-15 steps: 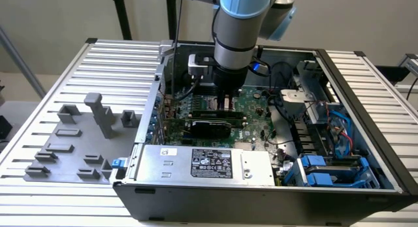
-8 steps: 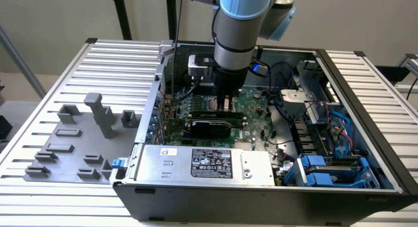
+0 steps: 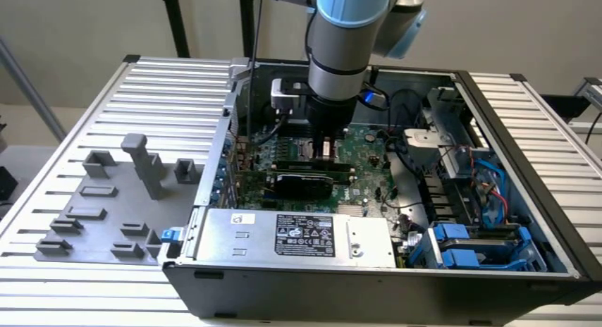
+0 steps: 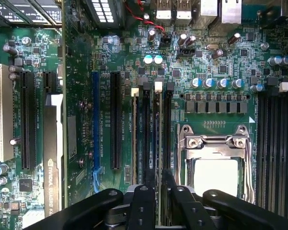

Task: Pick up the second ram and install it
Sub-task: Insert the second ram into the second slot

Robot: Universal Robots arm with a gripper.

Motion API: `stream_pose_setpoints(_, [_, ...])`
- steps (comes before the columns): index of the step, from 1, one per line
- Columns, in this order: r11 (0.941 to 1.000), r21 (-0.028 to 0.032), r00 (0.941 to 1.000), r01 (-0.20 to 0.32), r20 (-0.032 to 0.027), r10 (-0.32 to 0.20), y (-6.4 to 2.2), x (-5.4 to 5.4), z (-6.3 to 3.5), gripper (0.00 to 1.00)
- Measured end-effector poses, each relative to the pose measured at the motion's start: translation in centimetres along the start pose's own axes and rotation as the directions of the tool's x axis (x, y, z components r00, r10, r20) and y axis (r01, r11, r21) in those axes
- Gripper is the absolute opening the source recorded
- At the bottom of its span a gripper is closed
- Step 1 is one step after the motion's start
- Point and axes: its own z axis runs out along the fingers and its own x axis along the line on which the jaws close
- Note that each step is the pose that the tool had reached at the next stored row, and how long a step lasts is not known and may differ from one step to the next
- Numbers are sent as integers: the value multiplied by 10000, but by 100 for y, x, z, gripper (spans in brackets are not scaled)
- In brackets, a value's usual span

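Observation:
The second ram (image 4: pixel 157 129) shows edge-on as a thin pale strip, standing upright in a memory slot on the motherboard (image 4: pixel 221 62) beside the CPU socket (image 4: pixel 216 172). My gripper (image 4: pixel 158 176) sits directly over the middle of that stick, straddling its slot. In the exterior view the arm reaches straight down into the open computer case, and the gripper (image 3: pixel 326 152) is low over the motherboard (image 3: pixel 369 161), just behind the graphics card (image 3: pixel 301 180). A white latch (image 4: pixel 158 86) marks the slot's far end.
Another slot with a white latch (image 4: pixel 135 92) runs alongside. Long black and blue expansion slots (image 4: pixel 116 120) and the graphics card (image 4: pixel 53 158) lie nearby. The power supply (image 3: pixel 292 235), blue drive bays (image 3: pixel 470 246) and cables crowd the case. A grey fixture plate (image 3: pixel 113 200) lies outside the case.

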Motion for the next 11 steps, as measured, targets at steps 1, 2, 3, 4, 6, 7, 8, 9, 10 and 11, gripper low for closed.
stream_pose_setpoints(1, [10000, 0, 10000, 0, 0, 0, 0, -1, -16, 21])
stream_pose_setpoints(2, [10000, 0, 10000, 0, 0, 0, 1, -2, -35, 21])
stream_pose_setpoints(3, [10000, 0, 10000, 0, 1, 0, 2, -3, -59, 21])
stream_pose_setpoints(4, [10000, 0, 10000, 0, 1, 0, 3, -4, -82, 21])
stream_pose_setpoints(6, [10000, 0, 10000, 2, 1, -2, 5, -6, -129, 21])
stream_pose_setpoints(7, [10000, 0, 10000, 1, 2, -1, 7, -7, -149, 21])
stream_pose_setpoints(8, [10000, -1, 10000, 0, 1, 0, 10, -7, -164, 21])
stream_pose_setpoints(9, [10000, 0, 10000, 0, 0, 0, 12, -7, -174, 21])
stream_pose_setpoints(10, [10000, 0, 10000, -1, 1, 1, 15, -8, -179, 21])
stream_pose_setpoints(11, [10000, 1, 10000, 0, 3, 0, 16, -8, -179, 19])
